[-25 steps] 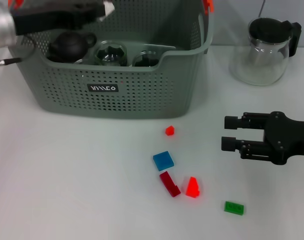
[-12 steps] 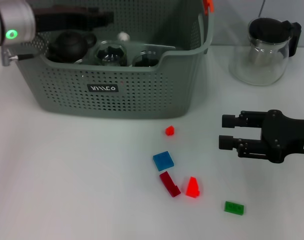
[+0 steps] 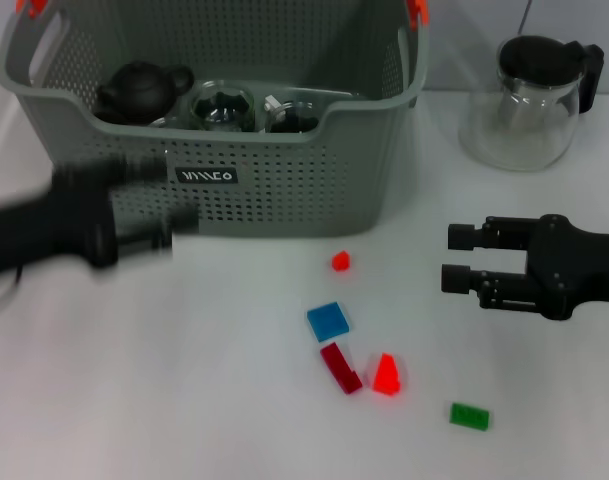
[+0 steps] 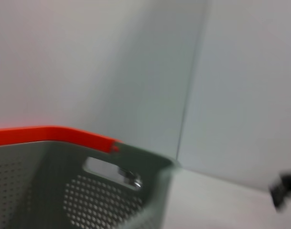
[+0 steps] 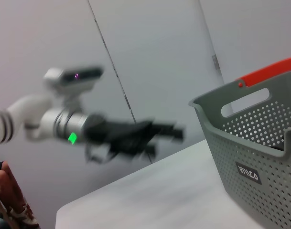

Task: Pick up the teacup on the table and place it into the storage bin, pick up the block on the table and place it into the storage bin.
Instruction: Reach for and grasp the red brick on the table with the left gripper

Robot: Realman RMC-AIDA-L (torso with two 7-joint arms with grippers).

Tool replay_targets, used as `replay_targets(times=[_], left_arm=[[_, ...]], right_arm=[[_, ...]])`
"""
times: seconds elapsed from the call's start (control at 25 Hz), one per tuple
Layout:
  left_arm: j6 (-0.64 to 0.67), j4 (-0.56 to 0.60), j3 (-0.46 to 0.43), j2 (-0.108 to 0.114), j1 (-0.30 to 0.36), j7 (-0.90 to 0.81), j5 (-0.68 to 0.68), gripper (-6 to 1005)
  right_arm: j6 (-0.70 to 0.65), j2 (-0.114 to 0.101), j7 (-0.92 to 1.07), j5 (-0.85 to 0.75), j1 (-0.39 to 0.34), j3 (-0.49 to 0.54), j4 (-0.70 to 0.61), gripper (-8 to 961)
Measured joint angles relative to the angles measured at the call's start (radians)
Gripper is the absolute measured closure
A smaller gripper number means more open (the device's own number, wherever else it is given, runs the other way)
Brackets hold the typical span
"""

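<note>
The grey perforated storage bin (image 3: 284, 190) stands at the back left and also shows in the right wrist view (image 5: 260, 143). A small white block (image 3: 273, 103) lies inside it among glass cups. Several blocks lie on the table in front: a small red one (image 3: 339, 261), a blue one (image 3: 327, 321), a dark red one (image 3: 340, 367), an orange-red one (image 3: 386, 374) and a green one (image 3: 469, 415). My left gripper (image 3: 169, 192) is blurred, in front of the bin's left half, open and empty. My right gripper (image 3: 456, 259) is open and empty, to the right of the blocks.
A black teapot (image 3: 139, 90) and glass cups (image 3: 222, 105) sit in the bin. A glass pitcher with a black lid (image 3: 529, 100) stands at the back right. The bin's orange handle clip (image 4: 49, 136) shows in the left wrist view.
My left arm swung from above the bin out over the table in front of it. The white block it held dropped into the bin. The right gripper barely moved.
</note>
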Motion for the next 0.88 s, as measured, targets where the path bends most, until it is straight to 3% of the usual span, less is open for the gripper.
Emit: replay_targets(times=[0.12, 0.2, 0.44, 0.64, 0.88], left_arm=[[0.025, -0.052, 0.04, -0.037, 0.086, 0.258, 0.013, 263], [0.015, -0.127, 0.081, -0.041, 0.104, 0.379, 0.024, 262], [-0.204, -0.366, 0.176, -0.039, 0.04, 0.432, 0.053, 257], [-0.34, -0.457, 0.315, -0.041, -0.017, 0.428, 0.043, 255], [-0.407, -0.525, 0.373, -0.041, -0.092, 0.433, 0.027, 256]], right_arm=[[0.001, 0.001, 0.0, 0.001, 0.005, 0.002, 0.0, 297], [0.001, 0.003, 0.002, 0.002, 0.01, 0.003, 0.0, 297], [0.003, 0.005, 0.006, 0.002, 0.013, 0.004, 0.001, 297], [0.003, 0.004, 0.007, 0.002, 0.009, 0.011, 0.001, 297], [0.004, 0.005, 0.007, 0.002, 0.012, 0.011, 0.001, 298]])
